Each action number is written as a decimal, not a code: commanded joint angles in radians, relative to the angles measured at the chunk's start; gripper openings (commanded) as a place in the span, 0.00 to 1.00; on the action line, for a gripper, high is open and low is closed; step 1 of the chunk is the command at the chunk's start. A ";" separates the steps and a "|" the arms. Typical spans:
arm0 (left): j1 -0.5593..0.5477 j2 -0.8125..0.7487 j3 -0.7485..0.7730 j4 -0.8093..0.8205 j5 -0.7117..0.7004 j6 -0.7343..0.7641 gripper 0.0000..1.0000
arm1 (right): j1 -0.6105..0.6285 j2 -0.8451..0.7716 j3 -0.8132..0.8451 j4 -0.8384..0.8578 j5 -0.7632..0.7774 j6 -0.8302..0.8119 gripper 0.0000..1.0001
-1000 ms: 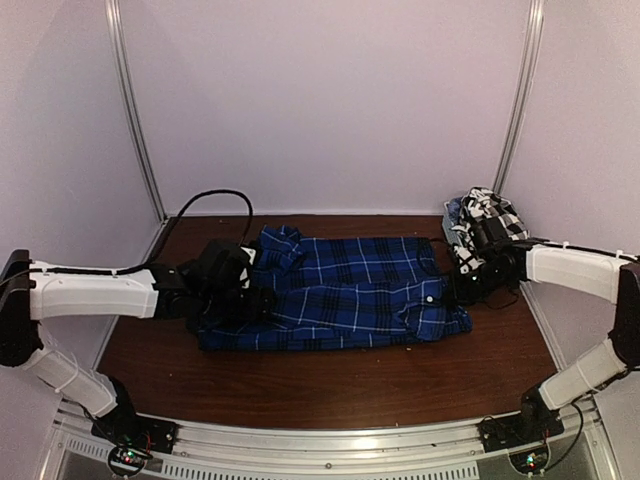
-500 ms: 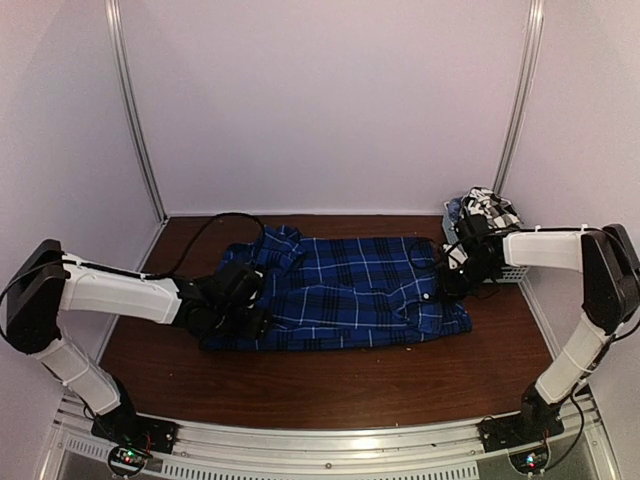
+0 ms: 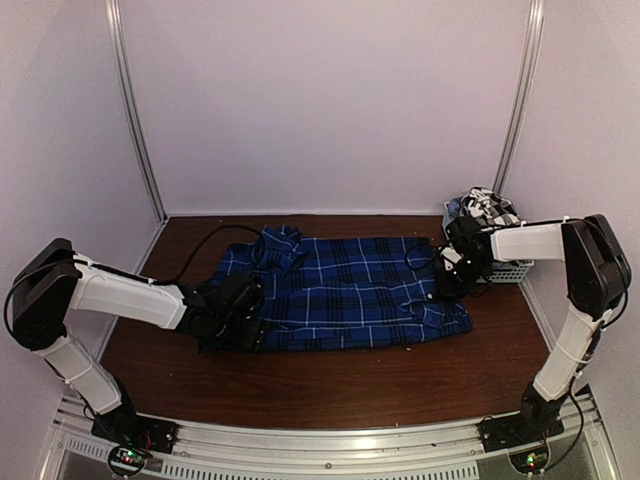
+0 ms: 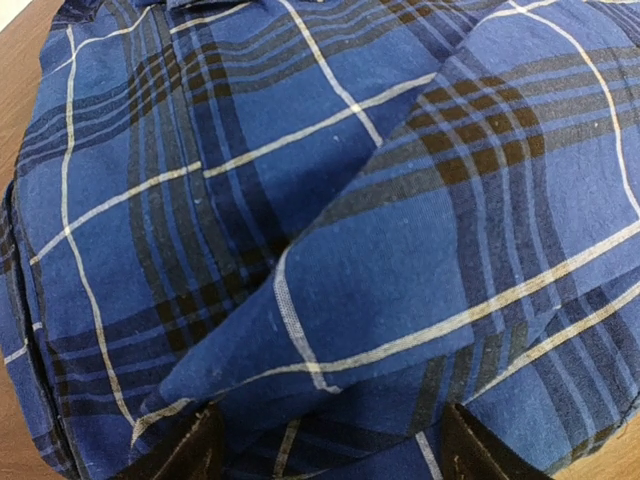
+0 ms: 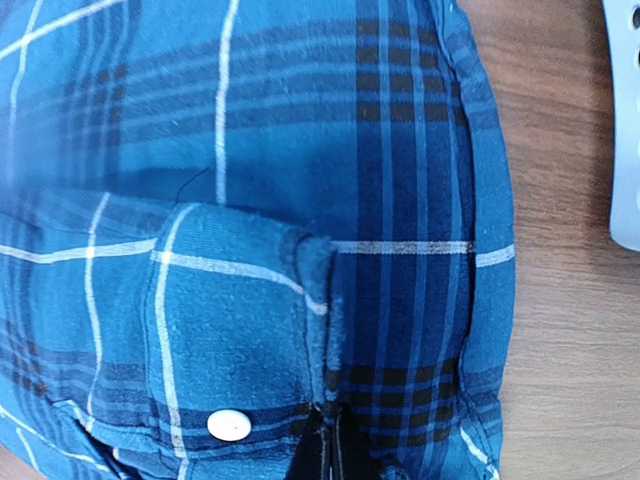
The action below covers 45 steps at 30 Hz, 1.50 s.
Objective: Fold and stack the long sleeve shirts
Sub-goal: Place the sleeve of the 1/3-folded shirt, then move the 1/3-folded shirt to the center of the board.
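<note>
Now right jaws pinch the plaid shirt.

The place is a small booth with a plain pale back wall, closed on the sides by the left wall and the right wall; all three have a light violet tint under a soft, even light. A thin metal strip stands in the left back corner and a second strip in the right one, both reaching down to the table, whose surface is dark red-brown wood with visible grain. Along its near edge lies a silver metal rail that shines a little.
</note>
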 commanded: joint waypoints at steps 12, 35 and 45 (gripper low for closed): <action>0.000 -0.148 -0.014 0.048 0.077 0.015 0.79 | -0.012 -0.074 0.026 -0.046 0.108 -0.020 0.20; 0.083 0.084 0.051 0.371 0.471 -0.071 0.80 | 0.140 -0.135 -0.157 0.379 -0.256 0.129 0.26; 0.083 0.123 -0.071 0.447 0.475 -0.132 0.84 | 0.141 -0.030 -0.259 0.465 -0.236 0.197 0.24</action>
